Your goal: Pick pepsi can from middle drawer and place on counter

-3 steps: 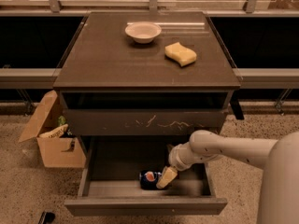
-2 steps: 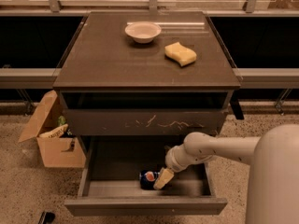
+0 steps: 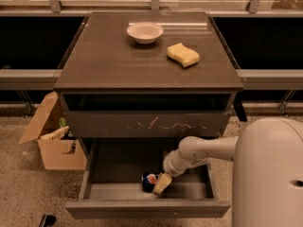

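Observation:
The pepsi can (image 3: 148,180) lies on its side inside the pulled-out middle drawer (image 3: 147,208), near the drawer's front and about mid-width. My gripper (image 3: 161,183) reaches down into the drawer from the right and sits right against the can's right side. The pale arm (image 3: 203,151) runs from it to my body at the lower right. The counter (image 3: 109,56) is the dark brown top slab of the cabinet above.
A white bowl (image 3: 145,32) and a yellow sponge (image 3: 182,54) sit on the counter. The shut drawer front with whitish scratches (image 3: 147,123) overhangs the open drawer. An open cardboard box (image 3: 54,143) stands on the floor at the left.
My gripper has shifted slightly to the left, closer against the pepsi can. The can has not moved.

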### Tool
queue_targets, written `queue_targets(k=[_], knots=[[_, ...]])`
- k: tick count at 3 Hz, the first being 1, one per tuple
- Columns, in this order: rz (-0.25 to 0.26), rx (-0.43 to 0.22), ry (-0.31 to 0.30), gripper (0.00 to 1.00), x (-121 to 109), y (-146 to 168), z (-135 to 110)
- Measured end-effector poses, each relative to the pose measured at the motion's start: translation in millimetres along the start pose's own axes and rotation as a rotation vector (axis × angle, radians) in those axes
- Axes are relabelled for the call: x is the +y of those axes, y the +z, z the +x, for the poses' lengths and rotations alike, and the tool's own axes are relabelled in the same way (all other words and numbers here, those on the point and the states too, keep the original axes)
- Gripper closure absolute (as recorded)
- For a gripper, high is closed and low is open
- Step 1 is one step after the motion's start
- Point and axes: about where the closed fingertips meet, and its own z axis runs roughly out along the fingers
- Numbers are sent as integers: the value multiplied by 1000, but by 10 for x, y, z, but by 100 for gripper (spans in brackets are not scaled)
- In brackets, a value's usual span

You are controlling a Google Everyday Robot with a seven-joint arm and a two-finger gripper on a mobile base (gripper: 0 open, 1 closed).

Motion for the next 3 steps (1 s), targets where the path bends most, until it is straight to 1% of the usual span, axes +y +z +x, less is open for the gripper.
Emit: queue_targets(k=[1, 3], knots=[[1, 9, -3, 17, 4, 48, 5], [-3, 10, -7, 63, 9, 80, -4]])
